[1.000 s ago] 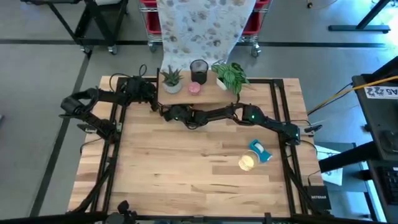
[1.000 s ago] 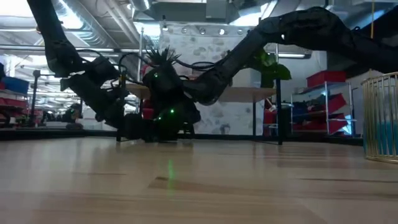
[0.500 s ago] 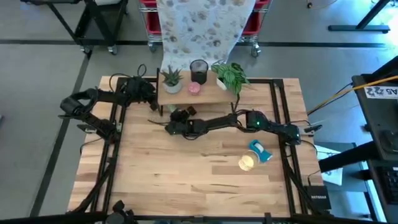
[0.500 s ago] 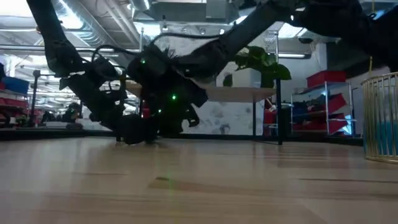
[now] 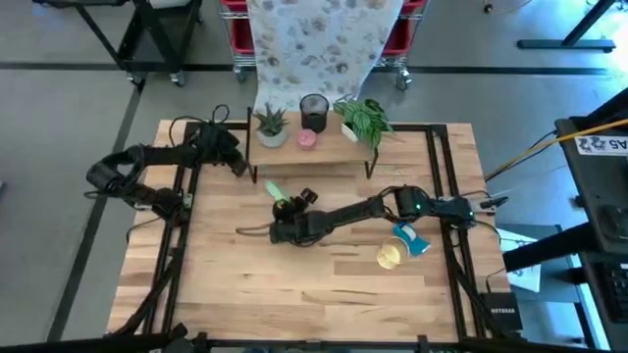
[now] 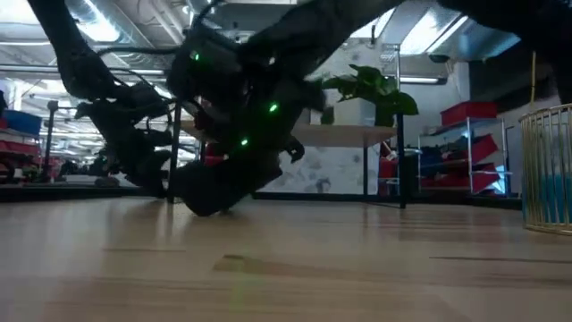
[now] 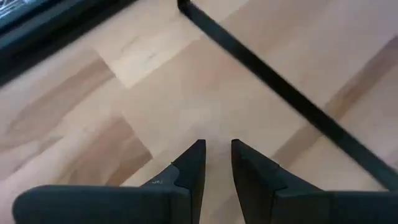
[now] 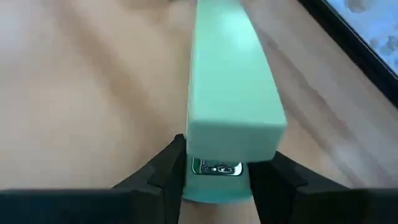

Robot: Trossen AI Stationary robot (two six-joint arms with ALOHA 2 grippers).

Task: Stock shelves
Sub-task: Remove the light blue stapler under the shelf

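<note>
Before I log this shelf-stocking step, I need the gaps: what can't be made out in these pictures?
- Lower level of the shelves: hidden in the high view by the plank top; in the low view by the dark arms.
- Mint stapler: its far end is cut off by the right wrist picture's edge.
- Gold wire basket: cut off by the low view's edge.
- Left gripper: nearly shut; nothing shows between its fingers.

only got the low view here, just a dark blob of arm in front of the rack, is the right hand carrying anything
Observer: Yes, the right hand is shut on a mint green stapler.
Operator: where over the table
Observer: In the high view the stapler is in front of the shelves, left of centre.
Operator: shelf top free?
Observer: No: two potted plants and a dark cup stand there.
Operator: left hand?
Observer: The left hand is nearly closed and empty, by the shelves' left end.
</note>
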